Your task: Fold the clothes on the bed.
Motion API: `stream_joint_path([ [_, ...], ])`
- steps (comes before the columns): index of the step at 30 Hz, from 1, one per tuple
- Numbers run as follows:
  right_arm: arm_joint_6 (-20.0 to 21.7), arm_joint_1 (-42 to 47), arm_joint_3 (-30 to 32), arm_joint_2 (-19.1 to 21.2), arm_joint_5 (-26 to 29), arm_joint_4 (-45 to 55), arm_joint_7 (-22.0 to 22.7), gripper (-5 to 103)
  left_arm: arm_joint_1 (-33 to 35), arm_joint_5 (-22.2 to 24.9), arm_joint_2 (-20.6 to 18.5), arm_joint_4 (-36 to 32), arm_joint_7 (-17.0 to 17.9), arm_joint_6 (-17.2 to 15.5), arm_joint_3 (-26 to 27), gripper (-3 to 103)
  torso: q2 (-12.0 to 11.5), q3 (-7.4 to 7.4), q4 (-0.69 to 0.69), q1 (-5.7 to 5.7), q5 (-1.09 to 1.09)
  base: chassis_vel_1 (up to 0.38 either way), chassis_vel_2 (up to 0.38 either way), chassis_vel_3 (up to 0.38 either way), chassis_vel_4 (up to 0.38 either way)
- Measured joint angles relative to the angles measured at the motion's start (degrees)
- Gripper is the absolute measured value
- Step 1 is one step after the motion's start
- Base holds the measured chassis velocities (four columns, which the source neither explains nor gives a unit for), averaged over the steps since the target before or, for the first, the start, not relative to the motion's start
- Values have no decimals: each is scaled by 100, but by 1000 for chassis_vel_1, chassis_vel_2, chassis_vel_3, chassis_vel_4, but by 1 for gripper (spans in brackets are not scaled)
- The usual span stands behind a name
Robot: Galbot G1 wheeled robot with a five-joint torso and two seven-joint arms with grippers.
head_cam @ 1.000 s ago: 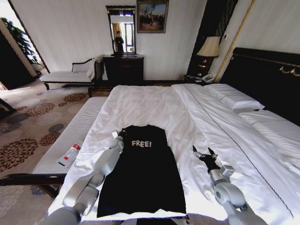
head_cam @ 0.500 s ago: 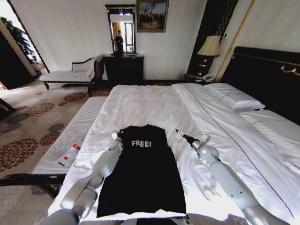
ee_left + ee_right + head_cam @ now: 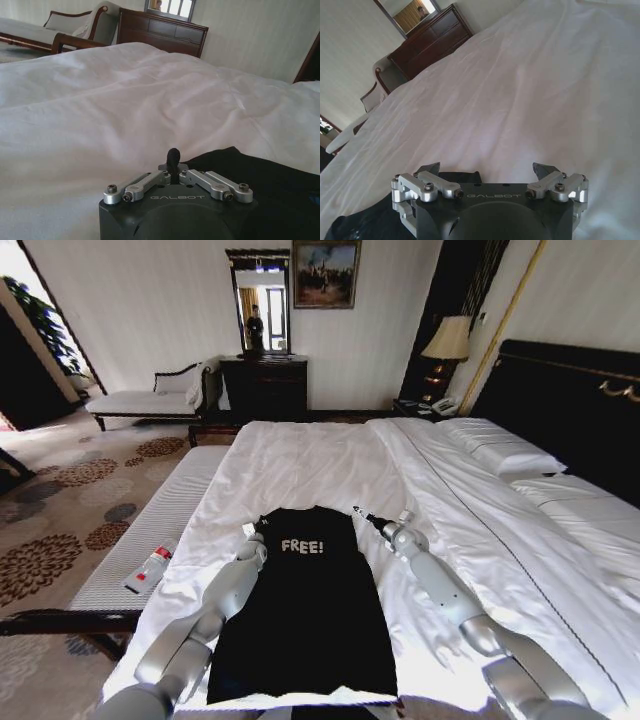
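Black cotton T-shirt with white "FREE!" lettering lay flat and lengthwise on the near part of the bed, collar end pointing away from the robot, hem toward the bed's near edge, white duvet showing on both sides. Left gripper rested at the shirt's upper left corner, by the shoulder; in the left wrist view the left gripper had its fingers drawn together into one dark tip, with the black cloth just beside them, and whether any cloth was pinched could not be told. Right gripper hung over the duvet just beside the shirt's upper right corner, apart from the cloth; in the right wrist view the right gripper had its fingers spread wide, with the shirt's dark edge lying near the one finger and bare white duvet ahead. Narrow cushioned bench stood along the bed's left side, bearing a small white-and-red bottle. Dark dresser stood against the far wall.
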State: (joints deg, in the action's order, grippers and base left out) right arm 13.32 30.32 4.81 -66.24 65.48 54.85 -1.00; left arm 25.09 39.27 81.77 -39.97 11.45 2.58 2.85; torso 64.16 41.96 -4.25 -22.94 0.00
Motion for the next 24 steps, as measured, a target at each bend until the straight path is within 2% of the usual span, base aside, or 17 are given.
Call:
stream_joint_path([
  [4, -114, -51, 121, -148, -82, -241, -149, 100, -96, -2, 72, 132, -38, 6, -43, 2, 0, 0, -4, -1, -2, 0, 0, 0, 0],
  [10, -271, -120, 204, -297, 130, -214, -297, 100, -128, 7, 124, 157, -38, 7, -62, 2, 1, -1, 0, 0, -2, 0, 0, 0, 0],
  [19, -293, -10, 198, -326, 97, -151, -494, 100, -175, -9, 260, 284, -50, 11, -62, 2, 1, -1, -3, 0, -2, 0, 0, 0, 0],
  [24, -289, 1, 198, -388, 60, -240, -580, 100, -175, -16, 269, 302, -59, 16, -71, 2, 1, -1, -1, 0, -1, 0, 0, 0, 0],
])
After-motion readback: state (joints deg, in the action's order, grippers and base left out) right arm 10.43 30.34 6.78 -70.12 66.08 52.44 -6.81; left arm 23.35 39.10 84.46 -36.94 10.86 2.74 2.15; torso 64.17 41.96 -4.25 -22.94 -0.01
